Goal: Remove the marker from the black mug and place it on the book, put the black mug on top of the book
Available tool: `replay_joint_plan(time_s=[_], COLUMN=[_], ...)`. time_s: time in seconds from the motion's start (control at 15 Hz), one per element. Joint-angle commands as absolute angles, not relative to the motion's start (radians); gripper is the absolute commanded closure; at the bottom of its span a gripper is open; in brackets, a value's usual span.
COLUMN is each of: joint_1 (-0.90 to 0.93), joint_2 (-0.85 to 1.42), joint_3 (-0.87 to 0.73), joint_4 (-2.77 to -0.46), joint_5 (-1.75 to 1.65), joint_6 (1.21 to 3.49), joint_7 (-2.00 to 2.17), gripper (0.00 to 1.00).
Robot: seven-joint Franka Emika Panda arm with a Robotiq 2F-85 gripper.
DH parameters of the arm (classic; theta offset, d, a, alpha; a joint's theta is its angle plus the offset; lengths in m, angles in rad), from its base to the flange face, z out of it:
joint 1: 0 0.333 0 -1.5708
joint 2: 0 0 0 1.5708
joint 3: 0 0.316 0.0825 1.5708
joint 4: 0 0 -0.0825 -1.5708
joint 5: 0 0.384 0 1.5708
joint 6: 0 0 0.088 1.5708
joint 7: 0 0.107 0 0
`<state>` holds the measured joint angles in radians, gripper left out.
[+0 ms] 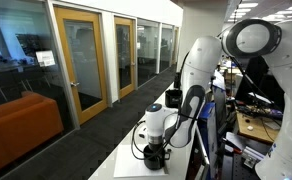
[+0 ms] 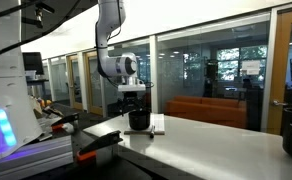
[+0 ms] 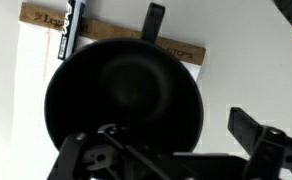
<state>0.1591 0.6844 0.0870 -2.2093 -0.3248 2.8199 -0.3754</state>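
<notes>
— While the jaws stand this far apart, what worries you most?

— Snagging. My gripper (image 3: 161, 138) is released, its fingers (image 3: 261, 135) spread wide and grasping nothing. But it hangs just above the black mug (image 3: 126, 85), and in the wrist view one finger crosses in front of the rim. If I back away at a slant instead of straight up, I judge a finger could catch the rim or the handle (image 3: 154, 18) and tip or drag the mug.

— Where exactly is the mug?

— Directly beneath the gripper, upright, filling the middle of the wrist view. It looks to be resting on the book (image 3: 116, 42), whose brown edge strip shows just beyond it. In an exterior view it stands on a thin pale slab on the surface (image 2: 221, 140). I cannot tell how near the slab's edge.

— And the marker?

— I take it to be the short dark stick (image 3: 74, 30) lying across that brown strip, just beside the mug and clear of my fingers. It is blurred. A shoved mug could knock it off the book.

— What remains, then?

— By my reading, only a clean retreat.
</notes>
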Motion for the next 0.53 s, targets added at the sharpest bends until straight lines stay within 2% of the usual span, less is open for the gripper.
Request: replay_joint_plan(time_s=[0.0,0.47], joint_1=[0.179,0.162], joint_2=[0.609,0.434], joint_3=[0.071,0.026], joint_4=[-2.232,-2.241], joint_5=[-0.341,-0.325], joint_6=[2.783,2.659], joint_7=[-0.325,-0.202], gripper=[0.0,0.0])
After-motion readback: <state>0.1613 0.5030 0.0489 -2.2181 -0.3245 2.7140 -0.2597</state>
